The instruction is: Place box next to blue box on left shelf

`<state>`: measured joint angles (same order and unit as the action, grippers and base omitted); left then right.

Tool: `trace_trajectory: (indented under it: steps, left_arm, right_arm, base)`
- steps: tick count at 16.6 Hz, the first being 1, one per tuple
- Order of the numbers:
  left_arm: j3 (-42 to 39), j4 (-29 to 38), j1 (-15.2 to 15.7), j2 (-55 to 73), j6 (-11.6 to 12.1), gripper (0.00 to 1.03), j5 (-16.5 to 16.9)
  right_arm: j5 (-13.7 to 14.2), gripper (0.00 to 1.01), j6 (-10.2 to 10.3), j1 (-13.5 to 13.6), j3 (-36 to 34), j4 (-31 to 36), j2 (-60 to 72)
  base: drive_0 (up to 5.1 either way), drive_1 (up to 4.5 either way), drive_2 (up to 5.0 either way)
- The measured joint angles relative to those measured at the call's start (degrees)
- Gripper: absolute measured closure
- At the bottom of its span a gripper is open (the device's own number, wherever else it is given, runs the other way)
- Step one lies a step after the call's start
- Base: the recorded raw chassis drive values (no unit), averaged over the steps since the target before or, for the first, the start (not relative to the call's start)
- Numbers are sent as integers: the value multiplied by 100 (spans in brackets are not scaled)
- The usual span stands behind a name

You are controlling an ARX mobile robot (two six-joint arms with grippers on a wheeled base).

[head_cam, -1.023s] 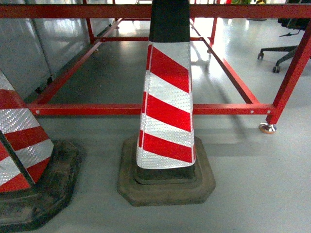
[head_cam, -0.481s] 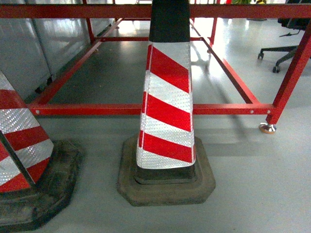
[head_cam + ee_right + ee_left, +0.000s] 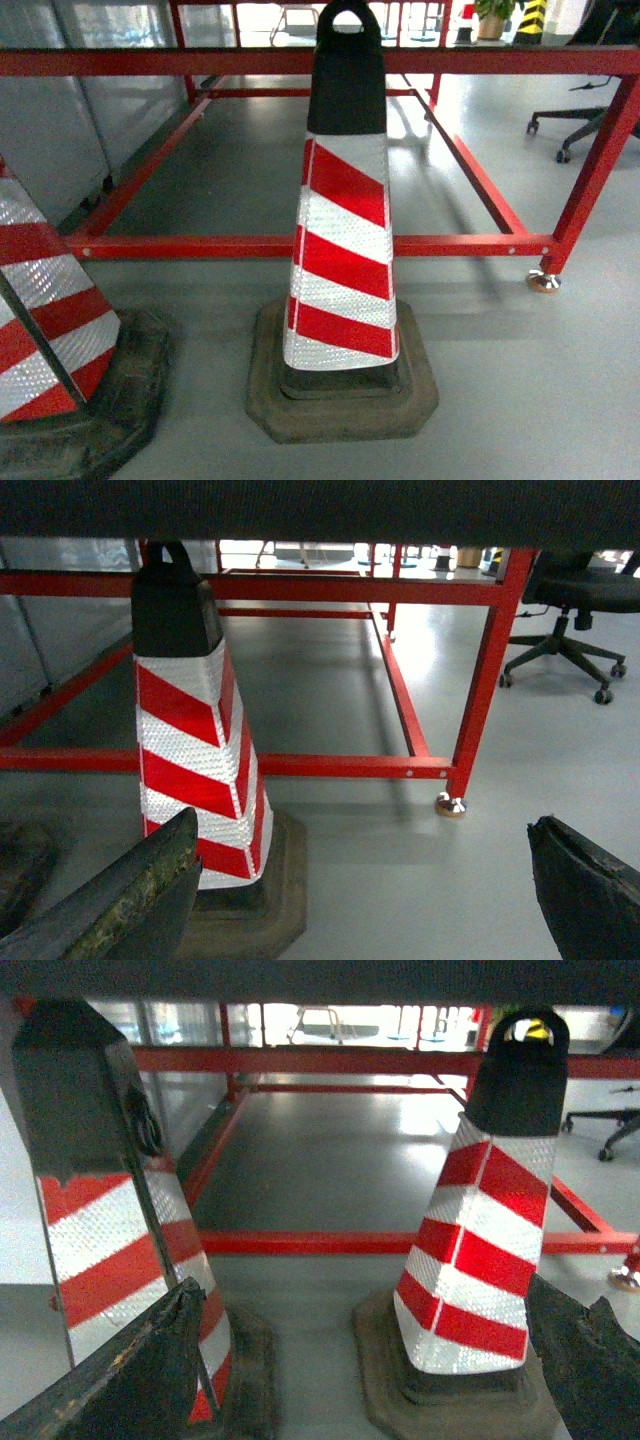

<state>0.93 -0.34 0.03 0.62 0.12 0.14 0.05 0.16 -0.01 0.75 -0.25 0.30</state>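
Red-and-white striped cone [image 3: 342, 270], black-topped; red frame [image 3: 300, 245]; seemingly grey floor [image 3: 530, 380].

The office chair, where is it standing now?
In the head view the office chair is at the upper right, behind the red frame; in the right wrist view it stands right of the frame's corner leg.

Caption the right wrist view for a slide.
Open right gripper low over grey floor, facing a striped traffic cone and red rack frame.

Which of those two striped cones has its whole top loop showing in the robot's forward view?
The middle cone, standing before the red frame. The left cone is cut off by the picture's edge.
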Motion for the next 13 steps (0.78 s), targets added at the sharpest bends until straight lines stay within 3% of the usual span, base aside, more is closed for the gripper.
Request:
trace_trajectory:
  steps: [13]
  left_arm:
    - [0,2,0,0,-7,5,-20]
  right_arm:
    - [-7,3,2,0,0,-11,0]
  base:
    - [0,0,0]
